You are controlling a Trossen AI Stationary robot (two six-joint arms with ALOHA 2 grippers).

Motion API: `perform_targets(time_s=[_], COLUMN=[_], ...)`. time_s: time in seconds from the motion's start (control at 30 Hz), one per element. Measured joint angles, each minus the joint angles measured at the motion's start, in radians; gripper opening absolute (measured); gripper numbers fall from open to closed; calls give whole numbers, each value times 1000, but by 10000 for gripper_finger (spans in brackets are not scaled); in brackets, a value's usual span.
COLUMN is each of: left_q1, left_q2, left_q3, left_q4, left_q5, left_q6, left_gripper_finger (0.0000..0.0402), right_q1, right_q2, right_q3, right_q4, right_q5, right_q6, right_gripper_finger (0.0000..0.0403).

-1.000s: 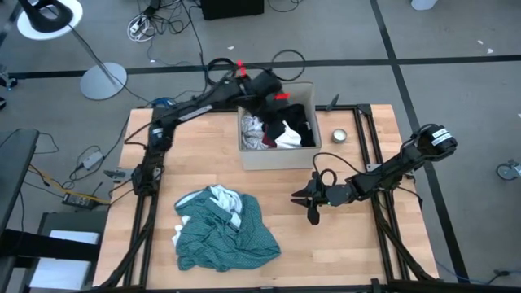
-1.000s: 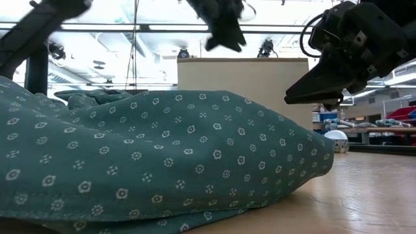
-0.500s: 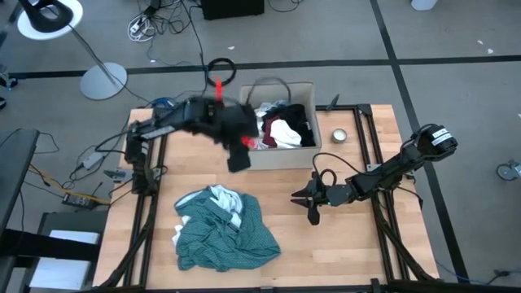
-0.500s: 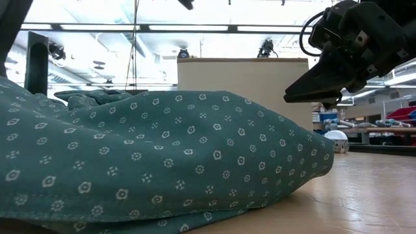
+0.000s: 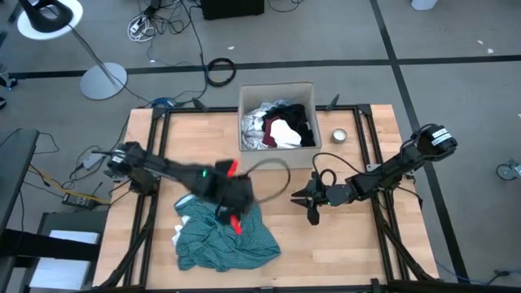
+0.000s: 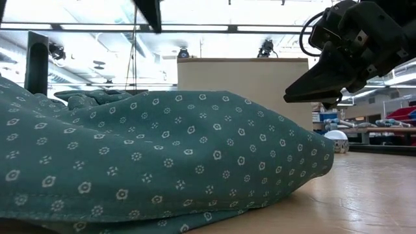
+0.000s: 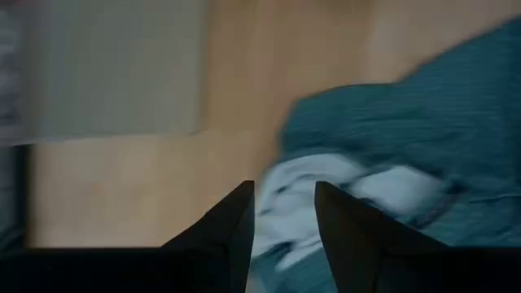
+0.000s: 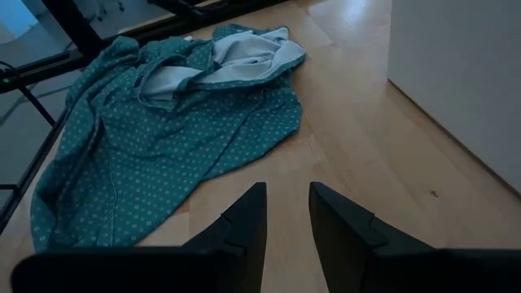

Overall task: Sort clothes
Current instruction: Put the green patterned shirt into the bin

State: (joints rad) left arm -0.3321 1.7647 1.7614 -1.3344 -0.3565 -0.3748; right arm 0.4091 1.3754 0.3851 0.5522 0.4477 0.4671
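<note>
One teal shirt (image 5: 226,238) on wooden table (image 5: 342,252).

Grey floor (image 5: 456,32) with cables (image 5: 221,71); bright ceiling lights (image 6: 123,28).

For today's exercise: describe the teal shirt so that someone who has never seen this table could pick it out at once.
Start at the wooden table, then find the tan cardboard box at its far edge. The teal shirt lies crumpled near the table's front left, under the left hand. Unlike the black, white and red pieces piled in the box, it is green-blue with tiny pale flowers and a pale lining.
</note>
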Motion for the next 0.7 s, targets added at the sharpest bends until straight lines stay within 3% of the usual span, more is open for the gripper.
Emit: perform_targets(time_s=[0.23,0.37,0.5,0.63,0.7], left_q1=[-86,-118,-134,-128,-116], left_q2=[-130,-156,-144,-121,-112], left_q3=[-412,-594,-690,-727,-728], left_q4=[335,579,759,775,784], left_q5=[13,145,231,239,260], left_q6=[-179,-228,-225,-233,-236], left_gripper_finger=[137,137,137,131,107], right_q1=[0,0,0,0,0], right_q2=[0,0,0,0,0], right_q3=[0,0,0,0,0], right_q4=[2,4,6,8,8], right_q5=[-7,-7,-7,-7,-7], right_q6=[1,2,2,2,2], right_gripper_finger=[96,96,96,96,96])
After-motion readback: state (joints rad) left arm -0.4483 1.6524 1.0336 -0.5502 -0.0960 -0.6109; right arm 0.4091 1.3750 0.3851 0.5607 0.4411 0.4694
